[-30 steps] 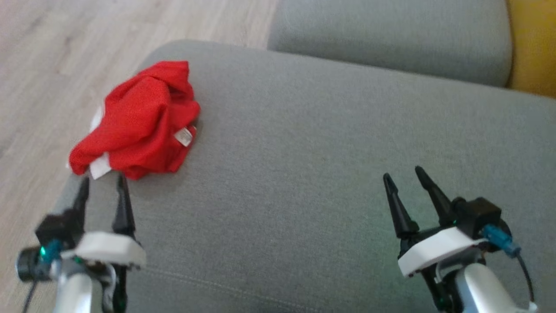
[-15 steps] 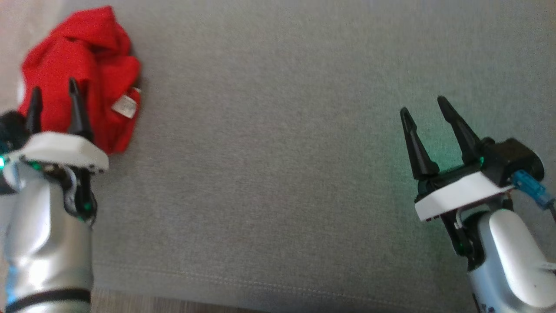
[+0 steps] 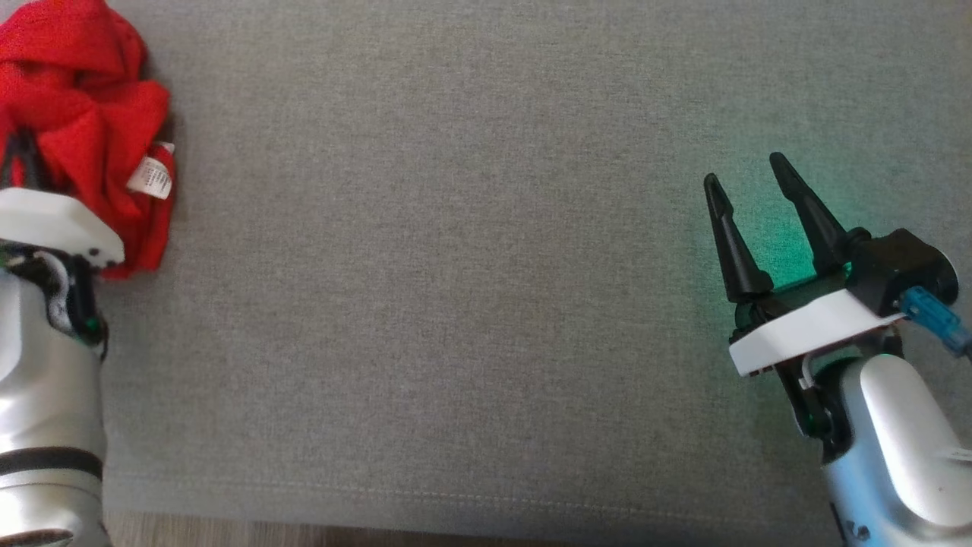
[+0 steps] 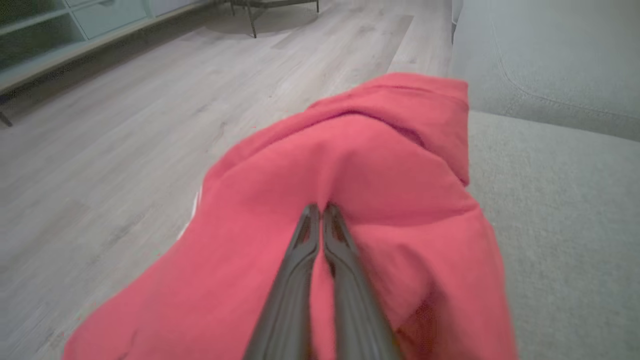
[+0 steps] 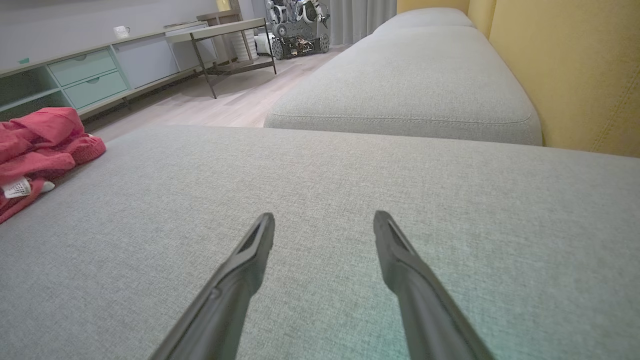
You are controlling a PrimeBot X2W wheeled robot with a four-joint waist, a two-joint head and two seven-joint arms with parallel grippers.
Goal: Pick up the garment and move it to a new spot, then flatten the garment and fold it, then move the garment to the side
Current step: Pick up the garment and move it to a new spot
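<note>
L end effector [image 4: 320, 209] fingers together, pinching a fold of red garment [image 4: 390, 160], bunched at left edge of grey sofa cushion [image 3: 456, 304]. R end effector [image 3: 743, 171] fingers apart, empty, well apart from garment.

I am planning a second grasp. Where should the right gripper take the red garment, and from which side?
Probably take the loose edge by the white label, coming low from the robot's right over the bare cushion. The garment is a crumpled heap, and the left gripper pinches a top fold.
</note>
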